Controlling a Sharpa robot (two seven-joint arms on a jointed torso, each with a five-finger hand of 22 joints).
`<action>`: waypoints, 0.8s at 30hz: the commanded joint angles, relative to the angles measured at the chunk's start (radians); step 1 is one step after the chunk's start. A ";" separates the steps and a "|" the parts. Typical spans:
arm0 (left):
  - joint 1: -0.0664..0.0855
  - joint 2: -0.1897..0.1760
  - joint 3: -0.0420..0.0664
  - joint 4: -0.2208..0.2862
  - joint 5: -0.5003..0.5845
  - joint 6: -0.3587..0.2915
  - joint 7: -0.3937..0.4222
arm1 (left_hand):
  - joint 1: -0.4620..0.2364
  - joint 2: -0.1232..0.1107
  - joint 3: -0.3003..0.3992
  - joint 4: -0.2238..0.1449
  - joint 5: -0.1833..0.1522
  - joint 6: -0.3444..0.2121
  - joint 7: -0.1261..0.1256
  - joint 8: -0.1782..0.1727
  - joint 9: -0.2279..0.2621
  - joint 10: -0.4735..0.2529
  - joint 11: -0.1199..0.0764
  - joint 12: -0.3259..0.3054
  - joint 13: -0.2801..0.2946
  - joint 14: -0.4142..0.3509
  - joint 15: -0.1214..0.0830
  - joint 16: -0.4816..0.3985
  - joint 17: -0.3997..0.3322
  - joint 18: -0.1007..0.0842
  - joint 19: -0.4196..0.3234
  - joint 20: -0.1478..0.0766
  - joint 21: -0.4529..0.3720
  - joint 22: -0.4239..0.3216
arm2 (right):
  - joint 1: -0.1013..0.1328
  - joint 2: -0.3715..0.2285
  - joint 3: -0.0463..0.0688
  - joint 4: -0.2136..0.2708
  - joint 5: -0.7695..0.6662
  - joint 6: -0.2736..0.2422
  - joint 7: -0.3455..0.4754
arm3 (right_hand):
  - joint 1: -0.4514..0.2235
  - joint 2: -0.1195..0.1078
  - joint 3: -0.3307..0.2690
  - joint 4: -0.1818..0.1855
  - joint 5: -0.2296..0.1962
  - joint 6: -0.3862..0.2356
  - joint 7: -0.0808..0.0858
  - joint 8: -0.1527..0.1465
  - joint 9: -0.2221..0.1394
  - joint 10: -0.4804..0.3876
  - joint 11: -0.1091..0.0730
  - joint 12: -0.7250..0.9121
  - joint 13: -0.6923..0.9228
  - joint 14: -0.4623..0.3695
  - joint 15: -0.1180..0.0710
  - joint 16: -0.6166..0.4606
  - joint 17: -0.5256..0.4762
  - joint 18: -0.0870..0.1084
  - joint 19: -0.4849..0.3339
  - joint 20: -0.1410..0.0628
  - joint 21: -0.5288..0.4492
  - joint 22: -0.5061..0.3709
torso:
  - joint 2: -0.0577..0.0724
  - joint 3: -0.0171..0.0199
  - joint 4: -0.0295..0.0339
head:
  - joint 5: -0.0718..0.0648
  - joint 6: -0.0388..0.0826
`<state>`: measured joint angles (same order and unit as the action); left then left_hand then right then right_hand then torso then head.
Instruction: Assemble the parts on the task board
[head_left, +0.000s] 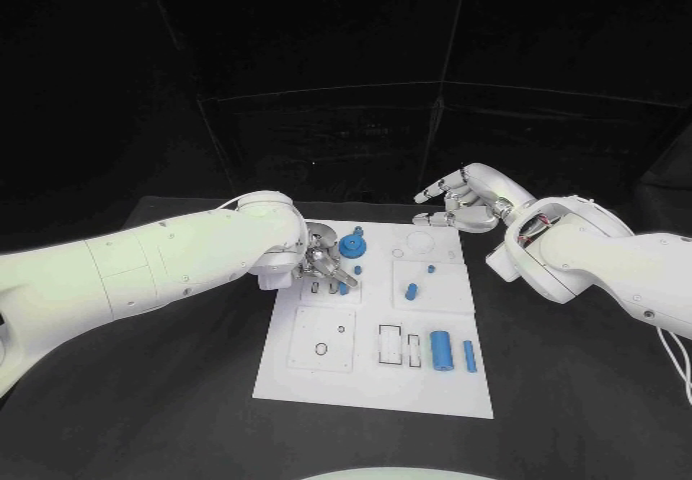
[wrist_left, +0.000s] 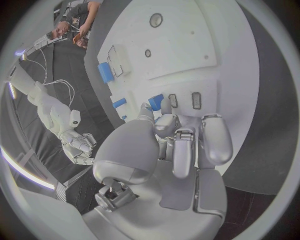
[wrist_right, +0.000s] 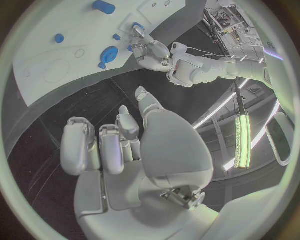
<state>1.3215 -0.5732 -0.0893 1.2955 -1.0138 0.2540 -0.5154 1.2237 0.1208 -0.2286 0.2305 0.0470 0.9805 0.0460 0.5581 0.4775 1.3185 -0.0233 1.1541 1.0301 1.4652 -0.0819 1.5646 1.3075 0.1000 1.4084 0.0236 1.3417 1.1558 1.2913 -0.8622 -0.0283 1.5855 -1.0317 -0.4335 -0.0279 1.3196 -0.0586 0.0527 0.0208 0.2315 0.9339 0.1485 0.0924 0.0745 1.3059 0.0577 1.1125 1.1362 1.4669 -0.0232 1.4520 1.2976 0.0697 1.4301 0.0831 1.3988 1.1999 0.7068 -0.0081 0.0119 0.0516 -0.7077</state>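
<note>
Blue parts, white task board (head_left: 433, 390): your left hand is working at the board's far-left corner.
Your left hand (head_left: 326, 262) has its fingers curled down over the far-left slots; whether a part is pinched there you cannot tell, so treat this as a seating step and expect the next move to need a straight press. Just beside it stands a round blue knobbed part (head_left: 355, 244). Mid-board a small blue part (head_left: 411, 292) lies loose; nearer you, a blue cylinder (head_left: 440, 350) and a slim blue pin (head_left: 470, 356) lie beside an outlined recess. Your right hand (head_left: 459, 200) hovers beyond the far-right corner, fingers apart, holding nothing.
</note>
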 joint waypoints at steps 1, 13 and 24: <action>0.002 0.002 0.001 -0.001 -0.006 0.021 -0.006 | 0.017 0.002 0.004 -0.012 0.002 -0.009 0.001 0.005 0.004 0.003 0.000 0.003 0.000 0.106 -0.002 0.006 0.263 -0.018 -0.007 0.003 0.005 0.001 | 0.002 0.002 0.000 -0.001 0.006 -0.010 -0.002 | 0.001 0.009 0.000 0.003 0.006 0.005 -0.002 0.005 0.001 -0.057 -0.002 -0.092 -0.084 0.036 0.001 -0.029 -0.047 0.013 -0.024 -0.001 -0.028 -0.049 | -0.001 -0.0004 0.0009 | -0.001 -0.001; 0.001 0.003 0.001 0.000 -0.003 0.025 -0.006 | 0.098 0.029 0.067 -0.079 0.003 -0.024 -0.004 0.008 0.018 0.000 -0.006 0.001 0.001 0.106 -0.005 0.006 0.263 -0.017 -0.011 0.001 0.005 0.004 | 0.002 0.004 0.000 -0.007 0.012 -0.029 -0.007 | 0.009 0.011 -0.003 0.006 0.008 0.001 -0.004 0.009 0.000 -0.119 -0.005 -0.247 -0.239 0.021 -0.004 -0.084 -0.123 0.028 -0.054 -0.006 -0.081 -0.134 | 0.000 -0.0009 0.0004 | -0.001 -0.004; 0.001 -0.002 0.001 0.005 0.078 -0.016 0.004 | 0.195 0.064 0.305 -0.183 0.008 -0.056 0.000 -0.020 0.015 -0.015 -0.007 -0.021 -0.009 0.106 -0.006 0.006 0.263 -0.017 -0.016 -0.003 0.003 0.004 | 0.002 0.007 0.000 -0.028 0.051 -0.025 0.002 | 0.023 -0.001 0.031 0.051 0.010 0.000 0.020 0.015 -0.001 -0.172 0.013 -0.760 -0.713 -0.170 0.025 -0.772 -0.829 0.120 -0.295 0.015 -0.646 -0.800 | 0.000 -0.0011 0.0007 | -0.001 -0.004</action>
<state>1.3257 -0.5734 -0.0869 1.2982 -0.9802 0.2578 -0.5143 1.4068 0.1801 -0.0431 0.1627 0.0506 0.9269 0.0430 0.5390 0.4894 1.3025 -0.0254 1.1385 1.0223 1.4667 -0.0876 1.5646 1.3074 0.1001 1.3977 0.0198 1.3416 1.1591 1.2912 -0.8558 -0.0285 1.5600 -1.0088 -0.4489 -0.0357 1.3363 -0.0541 0.0807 0.0658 0.2370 0.9348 0.1591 0.1011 0.0744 1.1204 0.0718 0.3913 0.4626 1.2971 -0.0075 0.7278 0.4939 0.1794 1.1373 0.0927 0.7930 0.4279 0.7064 -0.0090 0.0126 0.0505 -0.7123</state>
